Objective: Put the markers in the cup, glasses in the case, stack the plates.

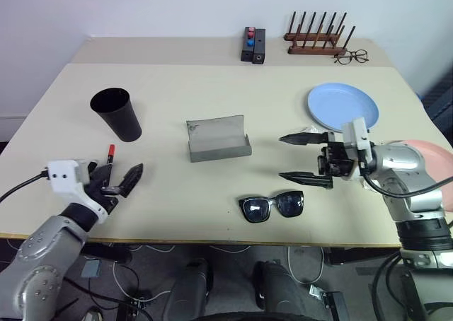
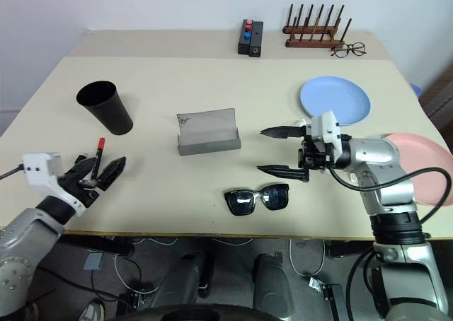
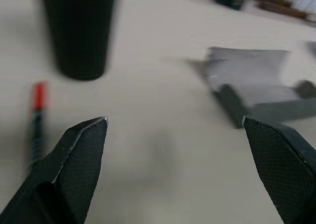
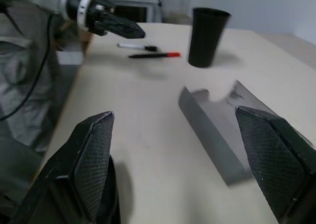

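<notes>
The cup stands upright near the left side of the table, and from here its inside looks dark, so I cannot tell if anything is in it. Just in front of it lie the two markers. The red-tipped marker and the white marker lie side by side on the table, not in the cup. The left gripper hovers right by them near the front left edge, its fingers spread wide with nothing between them.

In the middle sits the case, open, with its lid standing up and nothing inside. There is bare table all around it.

In front of the case and a bit to the right, the glasses lie flat close to the front edge. The right gripper hangs over the table just right of the case and behind the glasses. It points to the left, its fingers wide apart and empty.

The blue plate lies flat behind the right gripper. The pink plate lies at the far right edge, partly hidden by the arm. The two plates are apart, not stacked.

At the back edge are a small black box, a wooden rack and thin clear spectacles.
</notes>
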